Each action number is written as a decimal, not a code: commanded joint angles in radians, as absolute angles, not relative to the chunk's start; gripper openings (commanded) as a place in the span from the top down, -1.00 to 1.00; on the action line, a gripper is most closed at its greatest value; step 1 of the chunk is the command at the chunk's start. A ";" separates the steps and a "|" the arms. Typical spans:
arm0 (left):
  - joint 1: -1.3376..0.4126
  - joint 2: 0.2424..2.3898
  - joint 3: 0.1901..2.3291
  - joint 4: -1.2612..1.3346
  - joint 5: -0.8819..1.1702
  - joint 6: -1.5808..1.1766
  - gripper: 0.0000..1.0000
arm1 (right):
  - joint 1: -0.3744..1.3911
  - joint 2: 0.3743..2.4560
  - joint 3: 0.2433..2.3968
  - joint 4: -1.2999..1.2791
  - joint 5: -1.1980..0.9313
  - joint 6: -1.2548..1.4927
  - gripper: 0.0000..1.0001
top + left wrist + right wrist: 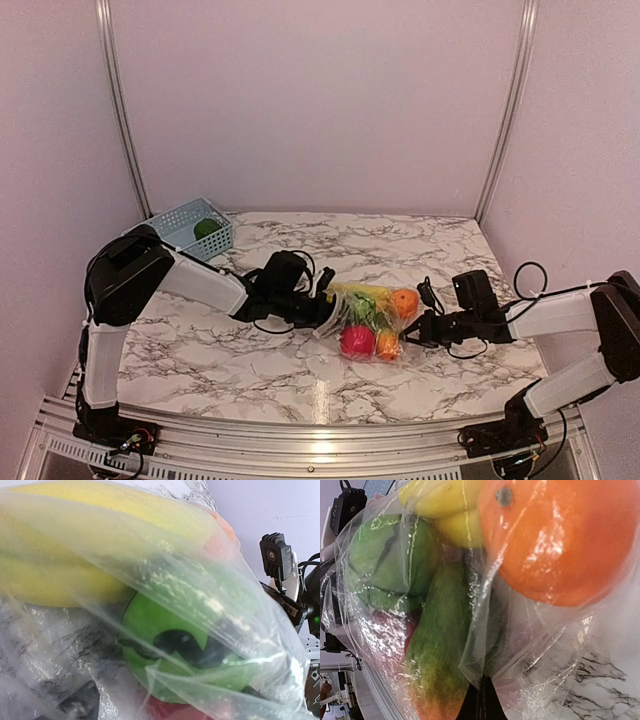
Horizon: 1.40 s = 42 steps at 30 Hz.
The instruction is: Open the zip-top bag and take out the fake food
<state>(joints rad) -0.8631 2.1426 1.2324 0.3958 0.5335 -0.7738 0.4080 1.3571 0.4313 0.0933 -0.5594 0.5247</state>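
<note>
The clear zip-top bag (375,318) hangs between my two grippers just above the marble table (250,350). It holds fake food: yellow bananas (362,292), an orange (404,301), a red fruit (357,341) and a small orange-green piece (388,345). My left gripper (322,308) is at the bag's left end. Its dark fingers (75,705) show blurred through plastic, apart on either side of a green piece (150,625). My right gripper (415,328) is shut on a fold of the bag (485,670) below the orange (560,540).
A blue lattice basket (175,222) with one green piece (206,228) in it stands at the back left of the table. Metal frame posts and pale walls enclose the back and sides. The table's metal rail runs along the near edge.
</note>
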 commanded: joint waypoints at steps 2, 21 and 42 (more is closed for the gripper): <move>-0.848 2.135 1.274 0.461 0.453 -0.831 -0.90 | 0.424 1.347 0.433 0.085 -0.587 0.537 1.00; -0.865 2.287 1.498 0.183 0.347 -0.800 -0.84 | 0.424 1.379 0.497 0.044 -0.582 0.497 1.00; -0.771 2.072 1.353 0.052 0.372 -0.695 -0.29 | 0.396 1.374 0.474 0.109 -0.559 0.549 1.00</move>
